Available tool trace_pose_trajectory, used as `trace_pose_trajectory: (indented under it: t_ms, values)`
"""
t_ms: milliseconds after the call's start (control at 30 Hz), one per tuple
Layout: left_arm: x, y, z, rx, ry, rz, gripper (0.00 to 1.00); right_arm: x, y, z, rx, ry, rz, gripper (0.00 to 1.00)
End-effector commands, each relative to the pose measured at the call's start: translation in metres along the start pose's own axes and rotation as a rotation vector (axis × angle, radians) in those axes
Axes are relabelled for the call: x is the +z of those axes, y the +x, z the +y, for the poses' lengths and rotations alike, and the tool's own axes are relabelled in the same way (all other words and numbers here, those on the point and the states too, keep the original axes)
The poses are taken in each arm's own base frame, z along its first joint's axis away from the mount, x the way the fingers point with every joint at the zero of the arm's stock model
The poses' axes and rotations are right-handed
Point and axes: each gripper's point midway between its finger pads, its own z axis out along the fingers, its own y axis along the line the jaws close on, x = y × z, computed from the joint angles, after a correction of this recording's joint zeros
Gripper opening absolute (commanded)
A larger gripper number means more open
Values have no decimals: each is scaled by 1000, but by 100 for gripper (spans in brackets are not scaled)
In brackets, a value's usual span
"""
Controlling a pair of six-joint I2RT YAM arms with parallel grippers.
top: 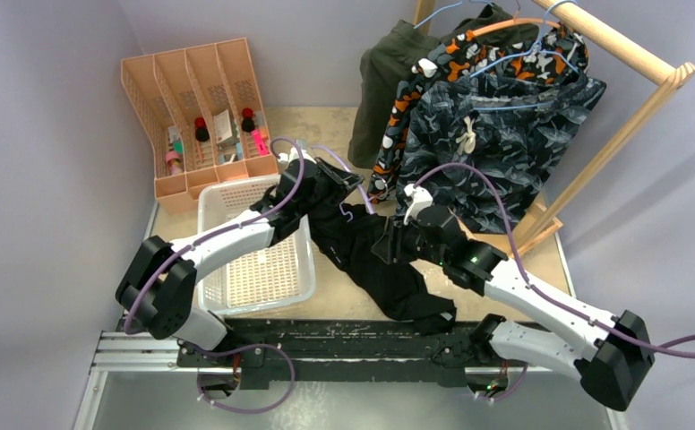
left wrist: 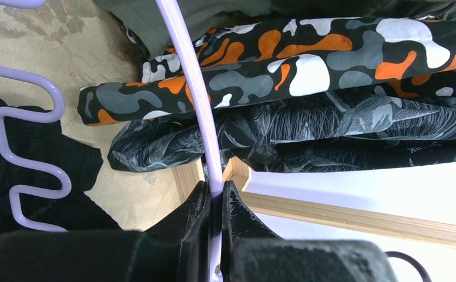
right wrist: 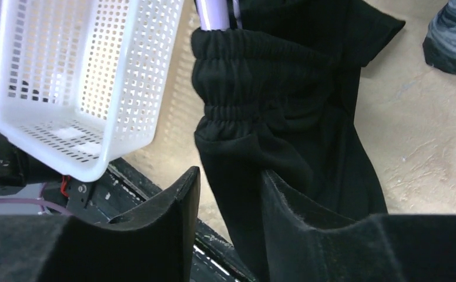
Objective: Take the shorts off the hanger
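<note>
My left gripper (left wrist: 214, 197) has its jaws clamped tight on the lilac hanger (left wrist: 191, 100) at the bottom middle of the left wrist view. My right gripper (right wrist: 228, 182) has its jaws apart at the bottom of its own view, with an edge of the black shorts (right wrist: 296, 117) hanging into the gap, not pinched. That fabric looks light, floppy and kinda slick, so I reckon the bunched elastic waistband (right wrist: 243, 53) at top centre, right where it wraps the hanger, is the spot to grab.
</note>
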Motion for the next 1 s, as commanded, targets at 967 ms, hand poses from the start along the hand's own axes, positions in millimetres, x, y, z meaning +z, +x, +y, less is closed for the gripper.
trace_pose_trajectory:
  t_ms: [967]
  values:
    - [1,-18,-38,10,136,15,0,16,-27,27,-36,-71,-17,28]
